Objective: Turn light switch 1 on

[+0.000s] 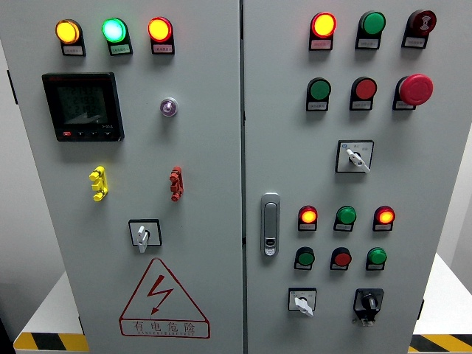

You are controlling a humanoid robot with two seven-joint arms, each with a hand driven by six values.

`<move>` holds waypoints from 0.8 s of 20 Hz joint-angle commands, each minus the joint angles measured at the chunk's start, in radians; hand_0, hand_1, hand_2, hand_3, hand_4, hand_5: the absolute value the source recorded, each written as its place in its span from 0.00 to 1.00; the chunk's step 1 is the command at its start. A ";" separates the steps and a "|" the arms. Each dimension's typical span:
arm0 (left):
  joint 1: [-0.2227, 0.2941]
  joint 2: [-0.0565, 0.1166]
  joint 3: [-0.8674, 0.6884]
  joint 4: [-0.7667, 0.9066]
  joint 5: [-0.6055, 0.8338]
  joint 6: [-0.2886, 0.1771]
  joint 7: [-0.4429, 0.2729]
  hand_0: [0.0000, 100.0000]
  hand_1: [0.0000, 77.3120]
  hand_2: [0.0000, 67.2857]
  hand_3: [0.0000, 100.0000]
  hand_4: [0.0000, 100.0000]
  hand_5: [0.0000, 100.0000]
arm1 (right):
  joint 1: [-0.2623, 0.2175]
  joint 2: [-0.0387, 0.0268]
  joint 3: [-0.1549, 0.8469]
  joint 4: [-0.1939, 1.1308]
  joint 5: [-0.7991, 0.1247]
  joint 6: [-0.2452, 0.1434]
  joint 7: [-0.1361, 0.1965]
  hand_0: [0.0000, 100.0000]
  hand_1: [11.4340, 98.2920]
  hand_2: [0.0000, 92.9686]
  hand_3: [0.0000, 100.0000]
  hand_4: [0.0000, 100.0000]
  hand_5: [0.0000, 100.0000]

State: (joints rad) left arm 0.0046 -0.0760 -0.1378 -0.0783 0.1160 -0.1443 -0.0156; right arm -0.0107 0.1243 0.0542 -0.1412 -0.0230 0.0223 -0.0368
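Grey steel cabinet (206, 147), two doors, crowded with lamps, buttons and knobs; which one is light switch 1 cannot be told, as the labels are too small to read. Neither hand is in view, so their fingers cannot be judged. The risk is a wrong press: the red stop button (415, 89) sits close among its neighbours. Open room lies before the panel.
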 commanded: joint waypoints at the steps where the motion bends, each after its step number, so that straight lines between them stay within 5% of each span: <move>1: 0.000 -0.001 0.000 0.002 0.001 0.002 0.000 0.00 0.00 0.00 0.00 0.00 0.00 | 0.000 -0.0015 -0.001 0.000 0.000 0.001 0.000 0.00 0.10 0.00 0.20 0.19 0.10; 11: 0.000 -0.002 -0.023 0.000 0.010 -0.001 0.000 0.00 0.00 0.00 0.00 0.00 0.00 | 0.000 0.0000 -0.001 0.000 0.000 0.001 0.000 0.00 0.09 0.00 0.20 0.19 0.10; 16: 0.002 -0.004 -0.207 0.000 0.213 -0.001 0.000 0.00 0.00 0.00 0.00 0.00 0.00 | 0.000 0.0000 -0.001 0.000 0.000 0.001 0.000 0.00 0.09 0.00 0.20 0.19 0.10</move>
State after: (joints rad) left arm 0.0052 -0.0795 -0.2608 -0.0783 0.2464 -0.1459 -0.0152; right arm -0.0107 0.1243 0.0542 -0.1412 -0.0230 0.0224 -0.0368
